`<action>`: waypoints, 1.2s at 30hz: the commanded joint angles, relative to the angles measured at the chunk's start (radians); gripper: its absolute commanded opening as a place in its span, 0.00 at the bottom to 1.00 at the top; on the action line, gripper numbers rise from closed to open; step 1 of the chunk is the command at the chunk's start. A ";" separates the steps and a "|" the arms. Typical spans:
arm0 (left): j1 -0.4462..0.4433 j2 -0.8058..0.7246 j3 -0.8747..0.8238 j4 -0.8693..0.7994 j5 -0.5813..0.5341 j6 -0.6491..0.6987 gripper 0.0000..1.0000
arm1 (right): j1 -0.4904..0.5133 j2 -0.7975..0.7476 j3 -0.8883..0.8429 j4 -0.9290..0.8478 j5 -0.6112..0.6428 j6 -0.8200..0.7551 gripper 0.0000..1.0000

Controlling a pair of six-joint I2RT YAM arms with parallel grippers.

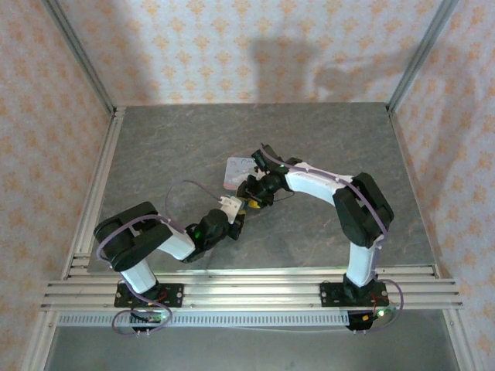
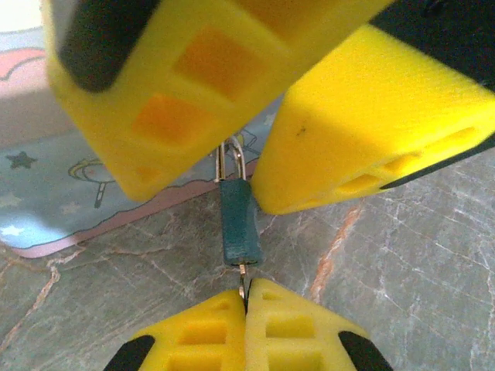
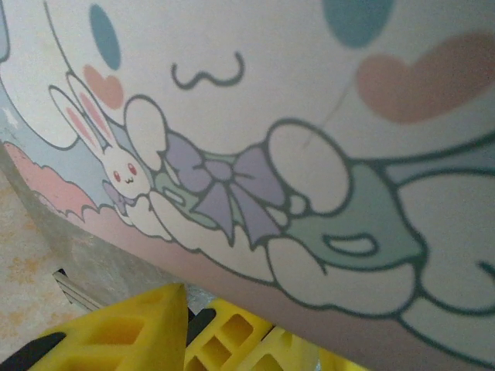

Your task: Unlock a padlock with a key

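In the left wrist view the small dark bluish padlock (image 2: 238, 222) stands on end just off the grey table, its silver shackle (image 2: 232, 161) pointing away. The thin brass key (image 2: 244, 278) sticks into its underside. My left gripper (image 2: 246, 297) is shut on the key's near end. My right gripper (image 2: 232, 184) reaches in from the far side; its yellow fingers (image 2: 155, 100) stand apart on either side of the shackle, one fingertip resting against the padlock's top. From above, both grippers meet at mid-table, the left gripper (image 1: 244, 206) just below the right gripper (image 1: 253, 193).
The light-blue cartoon tin (image 1: 238, 171) lies flat right behind the grippers, close to the padlock (image 2: 69, 193), and looms large in the right wrist view (image 3: 309, 116). Grey marble table (image 1: 178, 139) runs out to aluminium frame rails and patterned walls.
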 commanded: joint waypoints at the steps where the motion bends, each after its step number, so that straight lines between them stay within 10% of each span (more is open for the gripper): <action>1: -0.014 0.025 0.004 0.074 0.013 -0.016 0.00 | 0.018 -0.002 -0.044 -0.026 -0.017 0.033 0.48; 15: -0.013 -0.016 0.001 0.047 -0.015 -0.036 0.00 | 0.024 -0.175 -0.104 -0.082 0.235 0.016 0.53; 36: -0.014 -0.067 0.030 -0.059 -0.008 -0.001 0.00 | 0.072 -0.101 -0.104 0.009 0.231 0.092 0.49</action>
